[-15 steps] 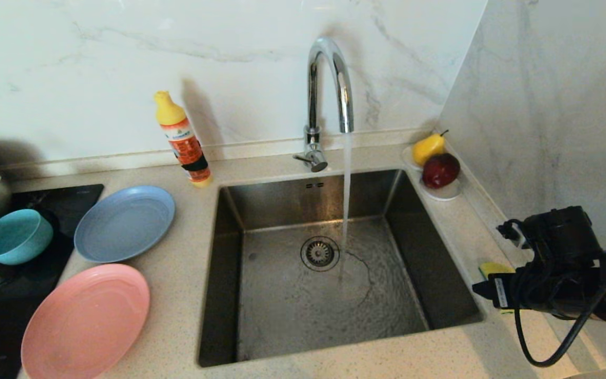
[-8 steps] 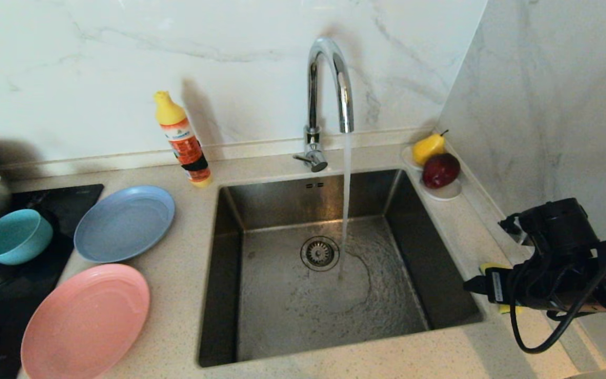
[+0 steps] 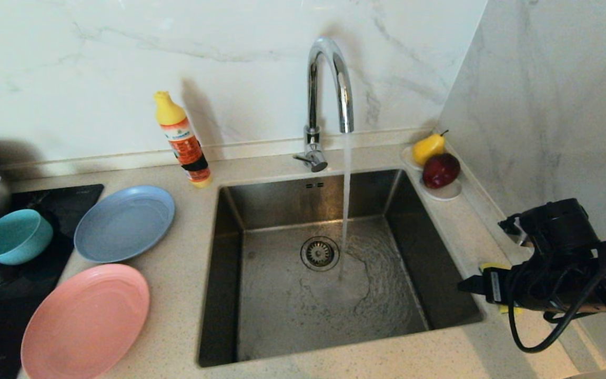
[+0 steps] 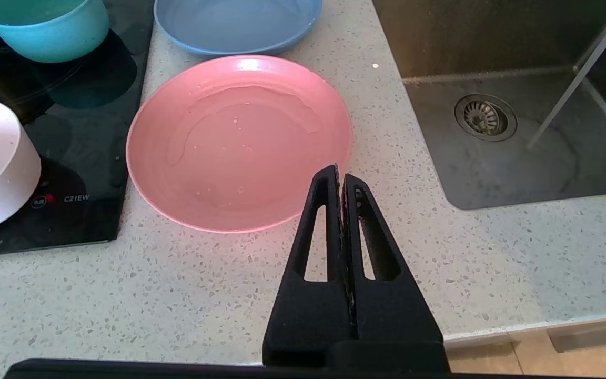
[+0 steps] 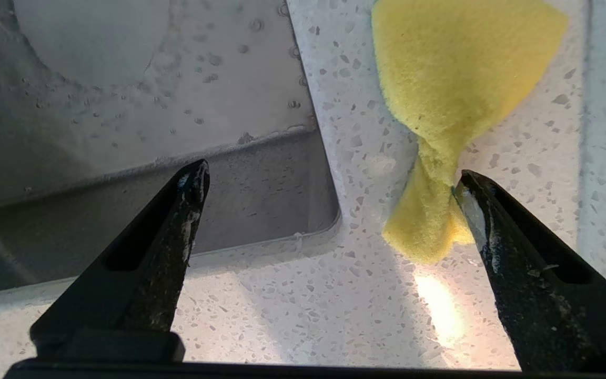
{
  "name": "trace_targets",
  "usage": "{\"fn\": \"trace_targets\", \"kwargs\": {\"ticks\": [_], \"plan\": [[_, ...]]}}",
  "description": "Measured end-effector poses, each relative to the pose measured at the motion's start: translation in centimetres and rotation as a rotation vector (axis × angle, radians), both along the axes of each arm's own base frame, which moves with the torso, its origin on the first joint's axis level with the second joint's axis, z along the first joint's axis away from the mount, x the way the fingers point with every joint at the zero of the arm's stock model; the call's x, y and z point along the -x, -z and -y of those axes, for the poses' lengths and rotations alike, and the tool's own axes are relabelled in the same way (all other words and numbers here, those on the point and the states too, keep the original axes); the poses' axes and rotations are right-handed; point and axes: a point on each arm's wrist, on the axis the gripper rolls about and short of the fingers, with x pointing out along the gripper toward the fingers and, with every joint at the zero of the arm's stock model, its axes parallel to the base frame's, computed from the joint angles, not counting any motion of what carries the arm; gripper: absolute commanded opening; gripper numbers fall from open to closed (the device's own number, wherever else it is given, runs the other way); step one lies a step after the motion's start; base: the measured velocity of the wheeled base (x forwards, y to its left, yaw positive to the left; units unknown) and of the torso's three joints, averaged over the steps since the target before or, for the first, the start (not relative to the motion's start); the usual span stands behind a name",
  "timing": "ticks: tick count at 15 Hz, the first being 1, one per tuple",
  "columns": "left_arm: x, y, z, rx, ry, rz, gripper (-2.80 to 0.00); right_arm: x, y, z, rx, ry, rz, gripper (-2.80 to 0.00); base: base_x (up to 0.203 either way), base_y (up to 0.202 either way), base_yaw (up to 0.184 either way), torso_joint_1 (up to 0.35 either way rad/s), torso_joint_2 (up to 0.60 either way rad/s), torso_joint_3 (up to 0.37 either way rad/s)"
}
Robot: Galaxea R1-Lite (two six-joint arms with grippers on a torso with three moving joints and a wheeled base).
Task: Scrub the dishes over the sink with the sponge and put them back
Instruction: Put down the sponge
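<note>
1. The right claw (image 5: 329, 189) is hanging wide open over the speckled desk (image 5: 303, 305), beside the steel sink's (image 5: 261, 152) rim.
2. One fingertip (image 5: 471, 195) is touching the pinched yellow foam sponge (image 5: 455, 84).
3. The left claw (image 4: 339, 176) is sitting closed near the salmon-pink plate (image 4: 229, 147).

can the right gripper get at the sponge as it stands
Probably yes: the right gripper hangs open just above the sponge on the counter, nothing between them, though one finger sits at its pinched middle, so it looks off-centre.
</note>
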Motion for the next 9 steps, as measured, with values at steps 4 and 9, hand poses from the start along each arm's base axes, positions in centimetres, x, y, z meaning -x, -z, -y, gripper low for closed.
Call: {"fn": "trace_targets", "kwargs": {"ticks": [4,9], "plan": [[0.00,0.00,0.00,0.000,0.000,0.000,-2.80,-0.17,0.01,-0.17,-0.020,-0.022,-0.004,0.00,0.000,0.000,0.000,0.000,0.00,0.000],[0.00,0.00,0.00,0.000,0.000,0.000,-2.80,-0.19,0.12,-0.50,-0.023,-0.037,-0.009,0.00,0.000,0.000,0.000,0.000,0.00,0.000]]}}
